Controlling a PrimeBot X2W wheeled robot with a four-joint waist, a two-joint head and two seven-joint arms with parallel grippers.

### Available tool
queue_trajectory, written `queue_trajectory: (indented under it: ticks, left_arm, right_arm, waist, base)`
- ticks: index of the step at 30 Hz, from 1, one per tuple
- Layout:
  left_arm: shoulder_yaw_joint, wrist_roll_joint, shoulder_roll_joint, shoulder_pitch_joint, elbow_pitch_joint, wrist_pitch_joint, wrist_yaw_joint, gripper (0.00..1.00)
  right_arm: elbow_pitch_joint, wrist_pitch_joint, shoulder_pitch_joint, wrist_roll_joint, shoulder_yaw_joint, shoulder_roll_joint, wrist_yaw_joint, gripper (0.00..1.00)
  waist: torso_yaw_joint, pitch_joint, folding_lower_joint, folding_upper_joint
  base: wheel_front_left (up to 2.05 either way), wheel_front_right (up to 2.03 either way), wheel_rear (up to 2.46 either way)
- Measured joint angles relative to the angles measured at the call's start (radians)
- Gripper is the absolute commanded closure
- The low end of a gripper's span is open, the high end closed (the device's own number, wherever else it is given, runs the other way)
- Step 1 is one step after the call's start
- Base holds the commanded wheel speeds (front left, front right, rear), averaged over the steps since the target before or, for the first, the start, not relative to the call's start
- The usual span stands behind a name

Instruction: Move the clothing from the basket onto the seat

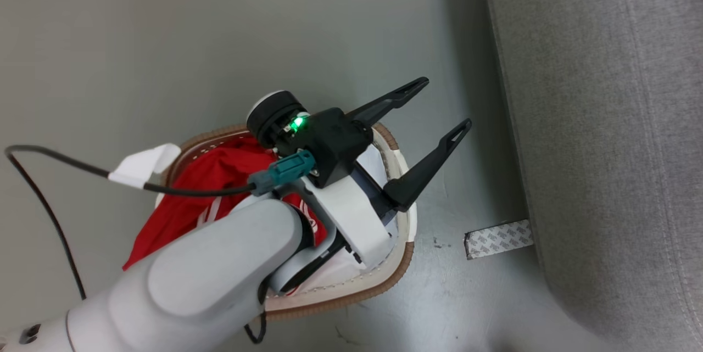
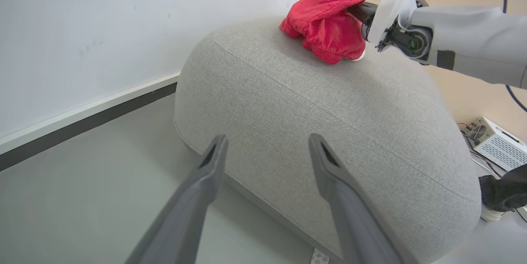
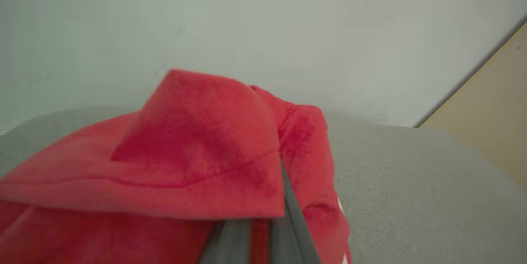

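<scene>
Your right gripper (image 3: pixel 271 223) has its two dark fingers pressed together on a fold of the bright red soft garment (image 3: pixel 197 148), and the cloth drapes over the fingertips and hides them. In the left wrist view that gripper (image 2: pixel 362 10) sits at one o'clock. The garment (image 2: pixel 325 21) is bunched on the crown of the large grey woven-fabric seat (image 2: pixel 329 111), toward the far side by the wall.

Here is your first hazard. The seat top rounds away there, so if you let go this close to the far shoulder, the bundle may roll off toward twelve o'clock, behind the seat. The second is that cloth wrapped over the fingers can cling as they part and ride back with the arm.

Your left gripper (image 1: pixel 445 104) hangs with its fingers wide apart, holding nothing. It points to two o'clock over the oval white perforated plastic basket (image 1: pixel 395 269) with its brown rim. More red clothing (image 1: pixel 192 193) with white stripes lies inside, at eight o'clock from that gripper.

Watch this one: the pale forearm covers most of the basket from the head camera, so a reach down goes half blind. The black cable (image 1: pixel 66 162) with its white tag crosses the rim at the basket's ten o'clock and could hook a sleeve. A light basket may also lift with a tangled garment.
</scene>
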Motion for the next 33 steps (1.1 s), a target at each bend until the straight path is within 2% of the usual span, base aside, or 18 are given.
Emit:
queue_trajectory:
  ticks: [1,2,6,9,14,21,27,33]
  left_arm:
    - [0.002,-0.001,-0.002,0.002,0.004,-0.006,0.0,0.0]
    - [0.003,-0.005,-0.003,0.006,0.008,-0.009,0.001,0.0]
    - [0.016,-0.025,0.006,0.028,0.031,-0.027,0.005,0.0]
    - [0.025,-0.036,0.009,0.052,0.046,-0.049,0.009,0.0]
    - [0.053,-0.08,0.008,0.116,0.085,-0.1,0.026,0.0]
    - [0.102,-0.105,0.01,0.229,0.136,-0.143,0.055,0.0]
    - [0.181,-0.106,0.01,0.337,0.158,-0.155,0.094,0.0]
    - [0.292,-0.082,-0.004,0.483,0.162,-0.156,0.1,0.0]
  right_arm:
    - [0.001,0.0,0.013,-0.01,-0.014,0.008,0.0,0.13]
    - [-0.001,0.0,0.029,-0.019,-0.026,0.022,0.0,0.0]
    - [-0.018,0.0,0.089,-0.042,-0.044,0.061,0.0,0.0]
    - [-0.077,0.0,0.146,-0.041,-0.031,0.082,0.0,0.0]
    - [-0.234,0.0,0.297,-0.058,-0.018,0.107,0.0,0.0]
    - [-0.442,0.0,0.509,-0.032,0.067,0.152,0.0,0.0]
    - [-0.589,0.0,0.651,-0.001,0.099,0.192,0.0,0.0]
    - [-0.657,0.0,0.781,0.017,0.159,0.244,0.0,0.0]
  waist:
    - [0.005,0.003,0.0,0.0]
    - [0.006,0.001,0.0,0.0]
    - [-0.003,-0.026,-0.0001,0.0]
    - [-0.015,-0.061,-0.0002,-0.0001]
    - [-0.03,-0.14,-0.0004,0.0]
    - [-0.032,-0.279,-0.0004,0.0]
    - [0.001,-0.392,-0.0006,0.0]
    - [0.067,-0.487,-0.0007,0.0]
  base:
    - [0.0,0.0,0.0]
    - [0.0,0.0,0.0]
    - [0.0,0.0,0.0]
    - [0.0,0.0,0.0]
    - [0.0,0.0,0.0]
    - [0.0,0.0,0.0]
    - [0.0,0.0,0.0]
    - [0.0,0.0,0.0]
